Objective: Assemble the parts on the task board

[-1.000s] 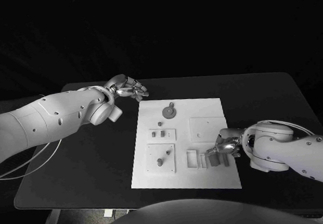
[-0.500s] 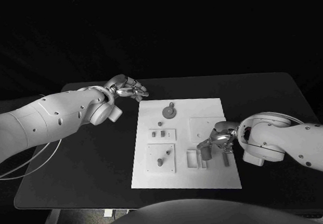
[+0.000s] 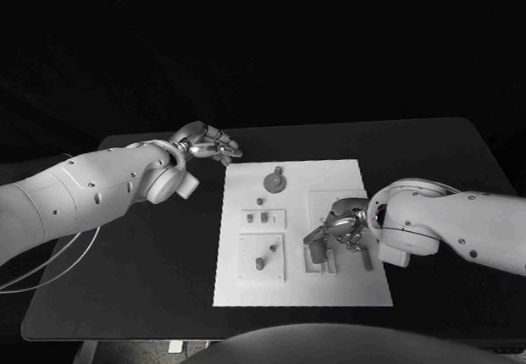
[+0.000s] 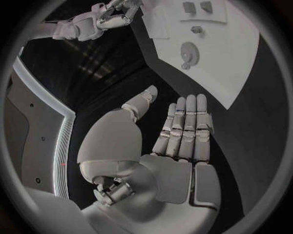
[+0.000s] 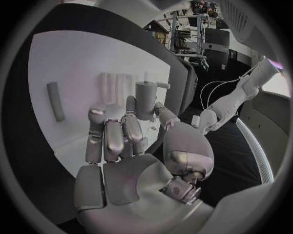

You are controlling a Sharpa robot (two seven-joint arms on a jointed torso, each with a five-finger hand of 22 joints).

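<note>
The white task board [image 3: 336,172] lies in the middle of the black table. My right hand [image 3: 344,225] hovers over the board's near right part and pinches a short grey part [image 5: 145,100] between thumb and fingers, close above the row of slots [image 5: 116,87]. Another grey part [image 3: 368,259] lies flat on the board just right of the hand, the same grey part [image 5: 55,101] showing in the right wrist view. My left hand [image 3: 206,142] hangs off the board's far left corner, its fingers [image 4: 186,126] straight and holding nothing.
On the board sit a round disc part [image 3: 274,181], a small plate with two pieces [image 3: 263,218] and a plate with a peg [image 3: 264,258]. A raised square [image 3: 339,203] lies just beyond my right hand. Bare black table [image 3: 136,268] flanks the board.
My right hand has moved a little left above the slots, carrying a grey part. The left hand has stayed still.
</note>
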